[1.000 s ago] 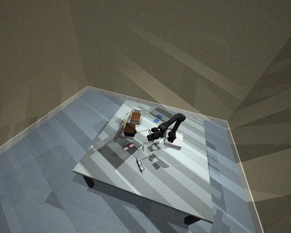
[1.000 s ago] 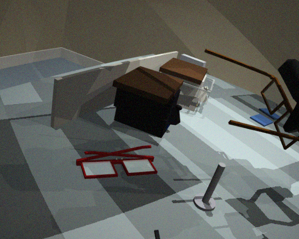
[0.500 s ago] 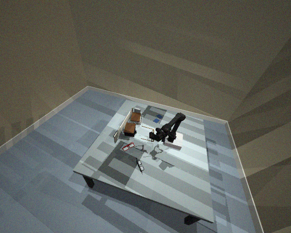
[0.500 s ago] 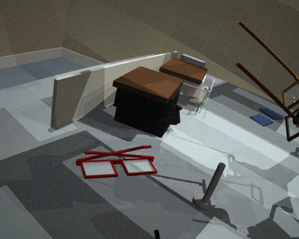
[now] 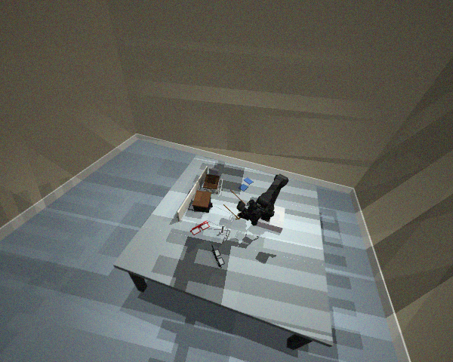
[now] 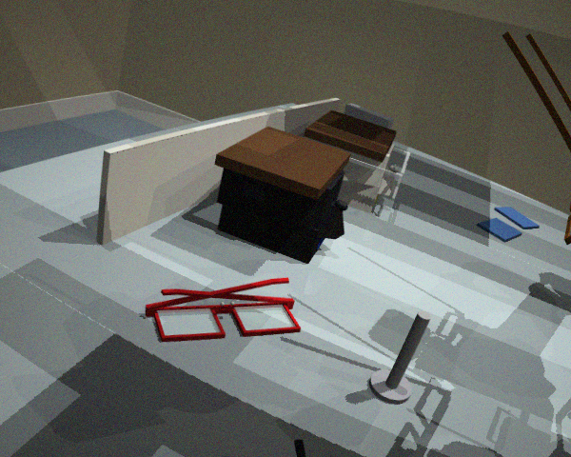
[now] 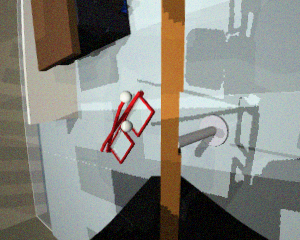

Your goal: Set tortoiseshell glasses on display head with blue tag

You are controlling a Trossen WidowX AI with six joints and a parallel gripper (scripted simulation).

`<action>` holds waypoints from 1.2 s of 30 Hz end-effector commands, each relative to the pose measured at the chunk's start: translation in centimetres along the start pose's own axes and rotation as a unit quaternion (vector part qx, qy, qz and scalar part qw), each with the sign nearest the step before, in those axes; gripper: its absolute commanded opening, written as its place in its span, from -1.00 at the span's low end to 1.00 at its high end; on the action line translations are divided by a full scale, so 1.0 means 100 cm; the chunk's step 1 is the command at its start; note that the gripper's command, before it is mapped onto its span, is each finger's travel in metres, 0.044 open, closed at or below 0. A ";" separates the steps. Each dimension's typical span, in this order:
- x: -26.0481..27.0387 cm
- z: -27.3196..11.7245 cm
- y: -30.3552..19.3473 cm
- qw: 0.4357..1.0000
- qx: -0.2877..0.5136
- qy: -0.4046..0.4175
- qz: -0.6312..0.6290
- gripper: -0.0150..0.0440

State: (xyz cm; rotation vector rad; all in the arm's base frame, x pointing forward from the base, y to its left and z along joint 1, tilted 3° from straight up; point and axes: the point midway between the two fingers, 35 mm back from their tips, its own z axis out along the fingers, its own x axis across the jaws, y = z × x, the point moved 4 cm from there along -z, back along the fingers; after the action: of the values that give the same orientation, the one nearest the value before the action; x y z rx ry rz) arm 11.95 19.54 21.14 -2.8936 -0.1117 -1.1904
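The tortoiseshell glasses point(image 5: 231, 212) point(image 6: 549, 106) point(image 7: 172, 110) are held up by my gripper point(image 5: 242, 212) point(image 7: 165, 185), which is shut on their front frame. Their temples are open and slope steeply upward in the exterior view; the frame is cut off at its right edge. The near display head point(image 5: 201, 199) point(image 6: 276, 211) is black with a brown top, and a bit of blue tag point(image 6: 321, 243) shows low on its front. The held glasses are well apart from it. The other head point(image 5: 211, 181) point(image 6: 349, 132) stands behind, with pale clear frames at its front. The near head's face is mostly hidden.
A pale upright panel point(image 5: 191, 194) point(image 6: 147, 182) stands behind the heads. Red glasses point(image 5: 200, 227) point(image 6: 189, 338) point(image 7: 142, 131) and black glasses point(image 5: 217, 256) lie on the table. A grey post point(image 6: 408, 351) point(image 7: 197, 137) stands near the red glasses. Blue pads point(image 5: 248, 181) point(image 6: 516, 217) lie farther back.
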 end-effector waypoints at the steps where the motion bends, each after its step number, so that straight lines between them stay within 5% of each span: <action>1: -0.001 -0.005 -0.001 0.999 0.008 0.017 0.045 -0.49; 36: 0.000 -0.003 -0.001 1.000 0.005 0.008 0.024 -0.49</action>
State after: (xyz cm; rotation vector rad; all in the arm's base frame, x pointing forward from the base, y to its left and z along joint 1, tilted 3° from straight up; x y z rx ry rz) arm 11.71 19.59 21.34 -2.8584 -0.0425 -1.2046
